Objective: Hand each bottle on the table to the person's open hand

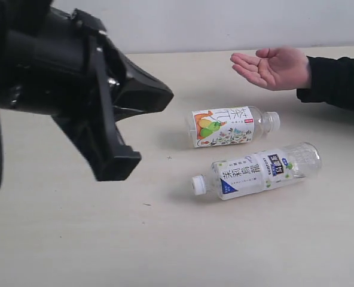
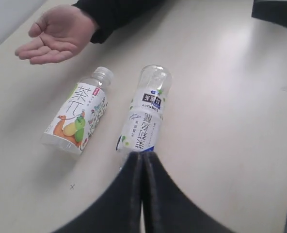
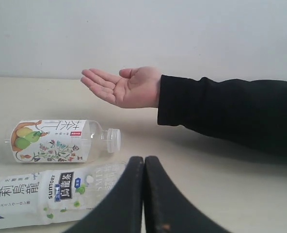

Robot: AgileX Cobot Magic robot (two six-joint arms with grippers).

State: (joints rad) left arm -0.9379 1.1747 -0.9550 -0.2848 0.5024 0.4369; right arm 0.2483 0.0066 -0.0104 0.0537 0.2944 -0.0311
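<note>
Exterior view: the left arm [image 1: 75, 78] fills the near left as a large black blurred mass, cut by the frame edge. Its pincer points right, toward the pear-label bottle.

Left wrist view: the left pincer [image 2: 142, 155] is closed, fingers pressed flat together with nothing between them. The fingers cover the cap end of the blue-label bottle [image 2: 146, 114]. A dark shape [image 2: 277, 13] in one corner is cut off too much to identify.

Right wrist view: the right pincer [image 3: 144, 160] is closed the same way and grips nothing, well above the counter [image 3: 240, 194]. It hides part of the blue-label bottle's clear base, and the frame edge cuts off that bottle's cap end.

Bottles: two are seen, both lying on their sides on the counter, near each other, not touching and roughly parallel. The pear-label bottle [image 1: 223, 127] lies nearer the hand, its cap [image 1: 274, 121] toward the right of the exterior view. The blue-label bottle lies nearer the camera, its white cap [image 1: 198, 184] toward the left. Both have clear walls. Both look empty.

Open hand [image 1: 272, 67]: palm up, fingers together, at the far right beyond the pear-label bottle and apart from both bottles. In the right wrist view it appears raised off the counter. The black sleeve [image 1: 338, 81] runs out of frame.
</note>
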